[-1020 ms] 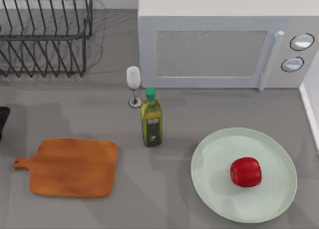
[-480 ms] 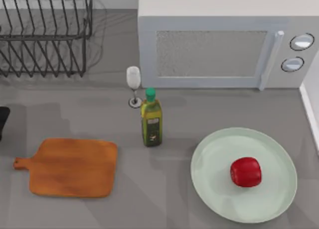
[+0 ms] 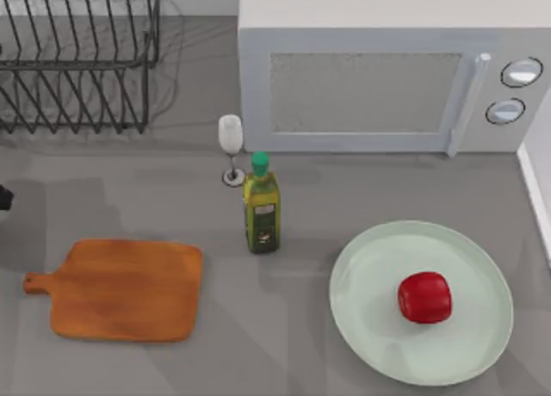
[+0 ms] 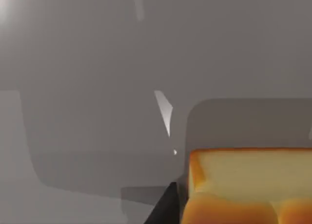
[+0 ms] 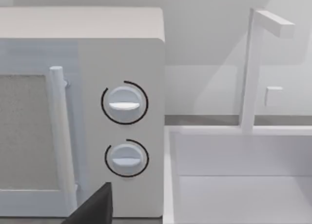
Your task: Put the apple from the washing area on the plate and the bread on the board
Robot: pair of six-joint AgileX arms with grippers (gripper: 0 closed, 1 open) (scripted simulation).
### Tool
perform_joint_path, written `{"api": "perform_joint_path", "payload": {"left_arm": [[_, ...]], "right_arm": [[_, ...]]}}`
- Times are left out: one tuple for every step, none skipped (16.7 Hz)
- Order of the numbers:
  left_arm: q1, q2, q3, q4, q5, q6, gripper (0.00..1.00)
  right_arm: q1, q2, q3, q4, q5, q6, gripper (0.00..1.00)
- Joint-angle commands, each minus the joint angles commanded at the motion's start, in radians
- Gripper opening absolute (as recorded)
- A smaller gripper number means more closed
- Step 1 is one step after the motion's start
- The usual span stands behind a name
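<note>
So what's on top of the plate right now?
The apple sits on the plate, near its center. Nothing else lies on it; the patch directly beneath the apple is hidden. The board is bare.

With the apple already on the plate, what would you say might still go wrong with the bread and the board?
1. The board is bare; the bread sits close to the left gripper in the left wrist view, and I cannot tell whether it is gripped. It may slip on the way.
2. The bottle and wine glass stand upright just right of the board; a wide swing might topple them.
3. The apple is rounded and might roll on the plate if bumped.
</note>
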Motion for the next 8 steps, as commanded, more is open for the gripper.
{"api": "perform_joint_path", "payload": {"left_arm": [[0.0, 0.0, 0.0, 0.0, 0.0, 0.0, 0.0], [0.0, 0.0, 0.0, 0.0, 0.0, 0.0, 0.0], [0.0, 0.0, 0.0, 0.0, 0.0, 0.0, 0.0], [0.0, 0.0, 0.0, 0.0, 0.0, 0.0, 0.0], [0.0, 0.0, 0.0, 0.0, 0.0, 0.0, 0.0], [0.0, 0.0, 0.0, 0.0, 0.0, 0.0, 0.0], [0.0, 0.0, 0.0, 0.0, 0.0, 0.0, 0.0], [0.0, 0.0, 0.0, 0.0, 0.0, 0.0, 0.0]], "right_arm": [[0.0, 0.0, 0.0, 0.0, 0.0, 0.0, 1.0], [0.0, 0.0, 0.0, 0.0, 0.0, 0.0, 1.0], [0.0, 0.0, 0.0, 0.0, 0.0, 0.0, 1.0], [0.0, 0.0, 0.0, 0.0, 0.0, 0.0, 1.0], [0.0, 0.0, 0.0, 0.0, 0.0, 0.0, 1.0], [0.0, 0.0, 0.0, 0.0, 0.0, 0.0, 1.0], [0.0, 0.0, 0.0, 0.0, 0.0, 0.0, 1.0], [0.0, 0.0, 0.0, 0.0, 0.0, 0.0, 1.0]]}}
